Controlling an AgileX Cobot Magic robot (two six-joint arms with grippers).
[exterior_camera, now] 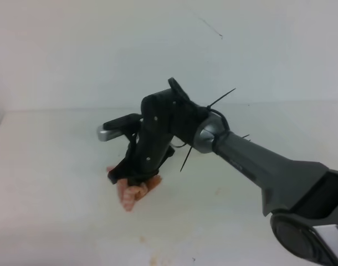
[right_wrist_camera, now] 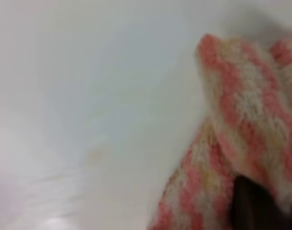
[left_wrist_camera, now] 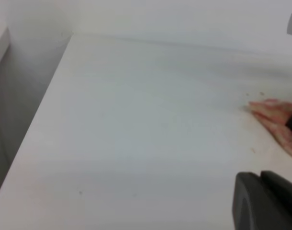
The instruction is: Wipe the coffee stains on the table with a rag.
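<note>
The pink and white striped rag (exterior_camera: 137, 192) lies bunched on the white table (exterior_camera: 52, 183), left of centre. My right gripper (exterior_camera: 132, 178) reaches across from the right and presses down on it, shut on the cloth. In the right wrist view the rag (right_wrist_camera: 241, 124) fills the right side, with a dark fingertip (right_wrist_camera: 253, 206) dug into it. Faint tan coffee stains (exterior_camera: 150, 254) show near the front edge, and a pale smear (right_wrist_camera: 95, 153) lies beside the cloth. The left wrist view catches the rag (left_wrist_camera: 275, 117) at its right edge. A dark part of my left gripper (left_wrist_camera: 265, 203) shows at the lower right, its jaws hidden.
The table's left edge (left_wrist_camera: 38, 120) drops off to a grey gap beside a wall. The right arm's grey link (exterior_camera: 257, 166) slants over the table's right half. Small brown specks (left_wrist_camera: 253, 95) dot the surface near the rag.
</note>
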